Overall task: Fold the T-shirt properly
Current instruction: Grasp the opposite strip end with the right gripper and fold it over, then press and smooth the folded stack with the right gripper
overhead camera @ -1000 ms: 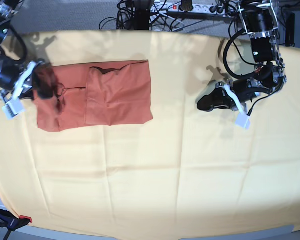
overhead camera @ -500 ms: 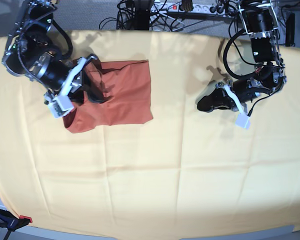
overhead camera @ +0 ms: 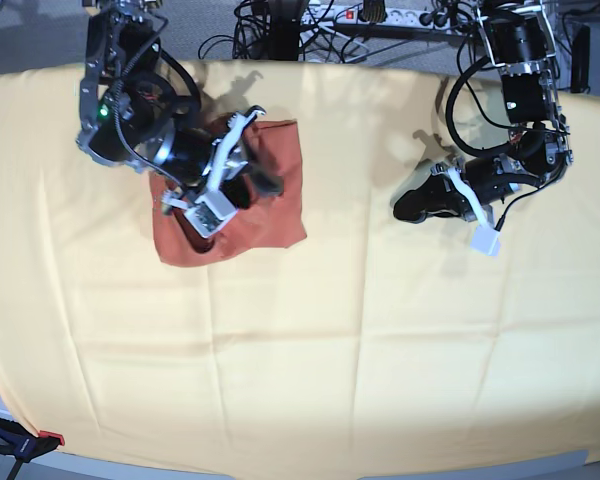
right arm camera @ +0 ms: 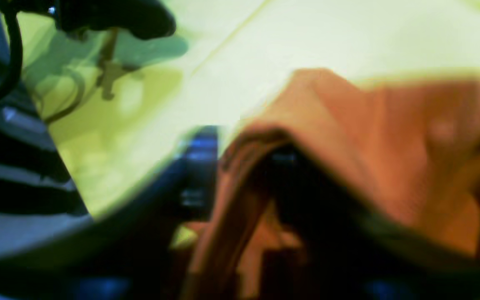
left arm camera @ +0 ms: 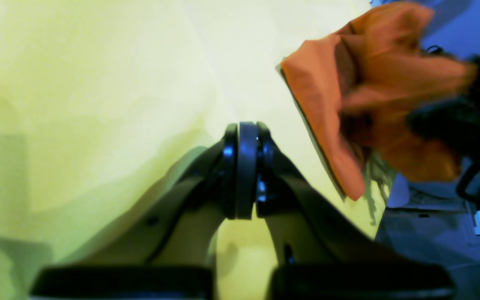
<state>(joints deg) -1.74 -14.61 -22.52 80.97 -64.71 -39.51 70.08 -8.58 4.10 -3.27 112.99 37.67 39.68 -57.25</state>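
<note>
Showing pressed-together fingers, the left wrist view settles the left gripper (left arm camera: 246, 175); the right gripper (overhead camera: 242, 172) above the T-shirt (overhead camera: 275, 215) looks spread.

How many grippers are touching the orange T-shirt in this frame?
1. The right gripper is raised over the T-shirt, cloth draped over one finger. The left gripper hovers shut above the yellow cloth, away from it.
</note>
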